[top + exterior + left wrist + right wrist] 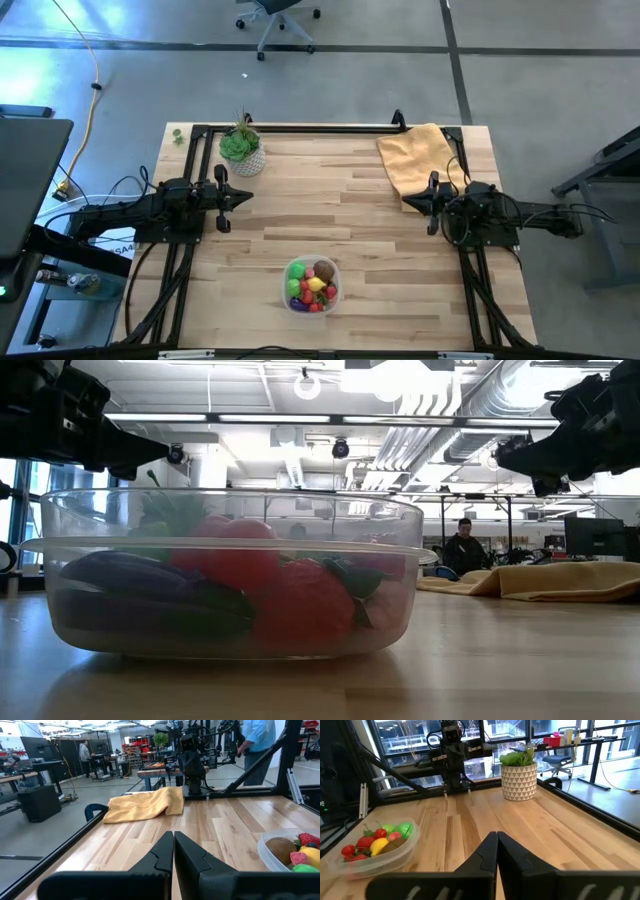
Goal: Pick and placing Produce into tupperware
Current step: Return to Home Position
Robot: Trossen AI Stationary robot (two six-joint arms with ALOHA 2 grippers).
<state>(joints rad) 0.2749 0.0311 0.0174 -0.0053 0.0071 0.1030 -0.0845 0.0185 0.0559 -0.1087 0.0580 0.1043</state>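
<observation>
Left gripper (238, 197) and right gripper (414, 203) face each other, each with its jaws pressed together on nothing. Between them, well apart from both, stands the tupperware (330, 545), full of produce (312, 283): red berries (364, 842), lemon (379, 846), kiwi (280, 849), green pieces (402, 828), eggplant (120, 575).

Clear tupperware (300, 515) at six o'clock on pale plank-striped wooden table (330, 205), produce (312, 286) red, yellow, green, brown, purple, mustard-yellow cloth (418, 158) at one o'clock, white pot (519, 782) with grey triangle pattern at eleven o'clock, green plant (517, 757)
</observation>
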